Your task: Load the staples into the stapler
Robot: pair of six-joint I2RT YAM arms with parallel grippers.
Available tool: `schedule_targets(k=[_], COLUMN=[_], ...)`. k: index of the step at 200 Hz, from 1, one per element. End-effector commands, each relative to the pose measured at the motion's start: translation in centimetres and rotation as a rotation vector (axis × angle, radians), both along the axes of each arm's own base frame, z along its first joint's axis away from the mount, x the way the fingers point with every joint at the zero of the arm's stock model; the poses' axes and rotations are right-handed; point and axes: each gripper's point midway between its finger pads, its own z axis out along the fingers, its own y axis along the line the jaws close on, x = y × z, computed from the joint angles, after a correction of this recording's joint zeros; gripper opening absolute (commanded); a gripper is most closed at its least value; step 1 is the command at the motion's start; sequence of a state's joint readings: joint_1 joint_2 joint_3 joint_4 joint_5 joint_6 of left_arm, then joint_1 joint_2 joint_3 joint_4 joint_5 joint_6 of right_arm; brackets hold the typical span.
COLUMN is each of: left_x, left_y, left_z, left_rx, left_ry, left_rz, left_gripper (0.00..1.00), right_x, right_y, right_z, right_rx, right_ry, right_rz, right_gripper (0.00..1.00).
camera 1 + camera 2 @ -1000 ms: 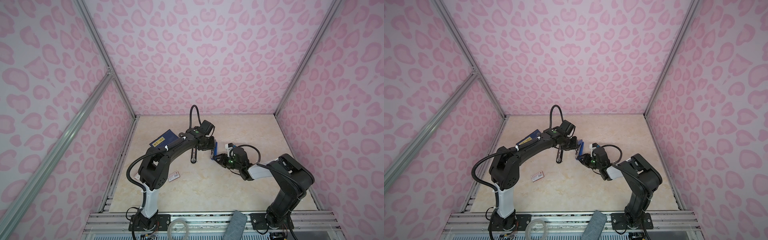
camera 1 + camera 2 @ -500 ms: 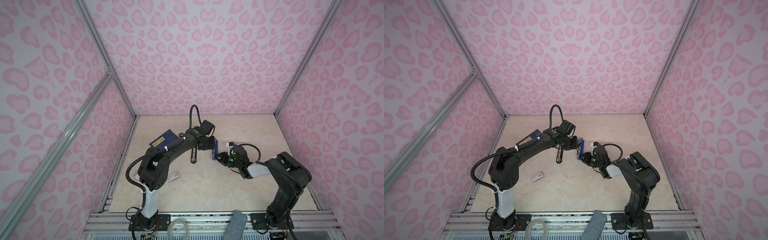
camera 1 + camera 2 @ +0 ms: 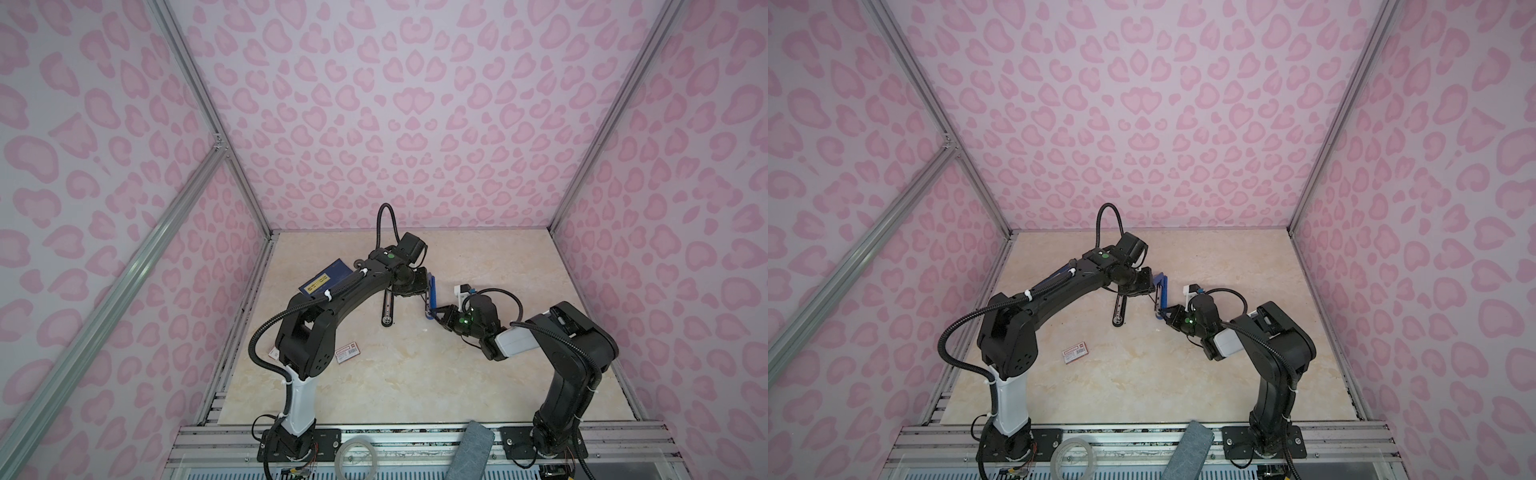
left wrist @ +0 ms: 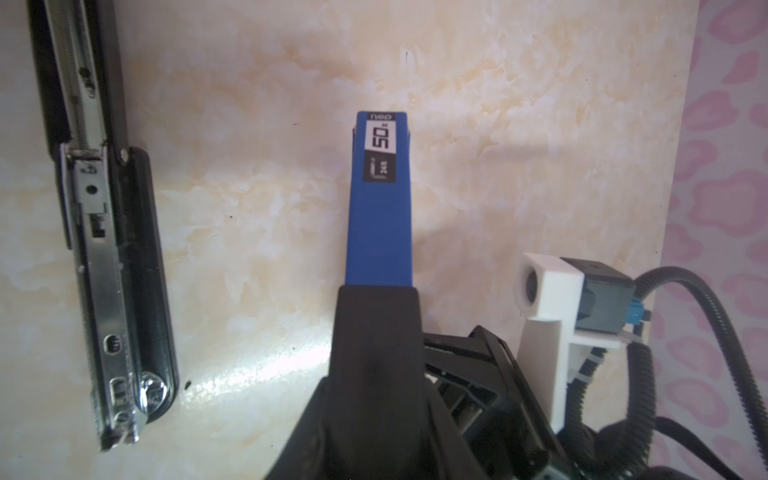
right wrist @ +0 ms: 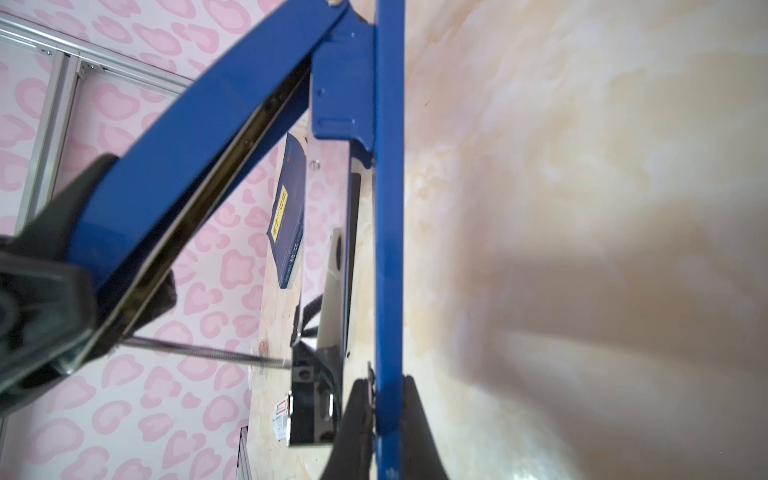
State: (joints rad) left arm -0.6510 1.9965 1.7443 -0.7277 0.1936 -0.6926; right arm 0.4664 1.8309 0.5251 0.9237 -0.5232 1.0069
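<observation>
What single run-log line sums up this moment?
blue stapler: hinged open | left gripper: shut on its labelled arm | right gripper: shut on its other arm | staples: not visible | black stapler: open, lying on table

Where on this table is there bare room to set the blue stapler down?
Bare: the front stretch between the white box and the right arm, and the far right table corner. Crowded: the middle, where the left pincer and right pincer grip the blue stapler beside the black stapler.

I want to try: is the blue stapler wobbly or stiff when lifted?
Probably stiff: the blue stapler looks like painted metal. Its hinged arm stands open, so it may swing. Smooth sides could slip in the right claw.
</observation>
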Motion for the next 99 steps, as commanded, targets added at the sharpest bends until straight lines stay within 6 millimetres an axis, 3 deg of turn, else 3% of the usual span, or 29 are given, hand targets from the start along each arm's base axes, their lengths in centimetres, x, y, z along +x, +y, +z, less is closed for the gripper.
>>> schedule_targets(k=[1, 42, 99], left_x=[2.2, 4.4, 7.6], left_y=[-0.3, 0.3, 1.1], left_z=[1.8, 1.9, 0.0], left_rx=[-0.023, 0.005, 0.043], left_ry=[-0.073, -0.081, -0.056], left_rz=[-0.010, -0.009, -0.010], left_gripper=[0.03, 0.03, 0.03], right_x=[-3.2, -6.5, -9.6], right_y=[0.5, 0.1, -0.3], right_z=[-1.5, -2.0, -2.5], right_rx=[0.007, 0.037, 0.014], right_ry=[0.040, 0.084, 0.134], right_rz=[0.117, 0.200, 0.301], right_gripper=[0.00, 0.00, 0.00])
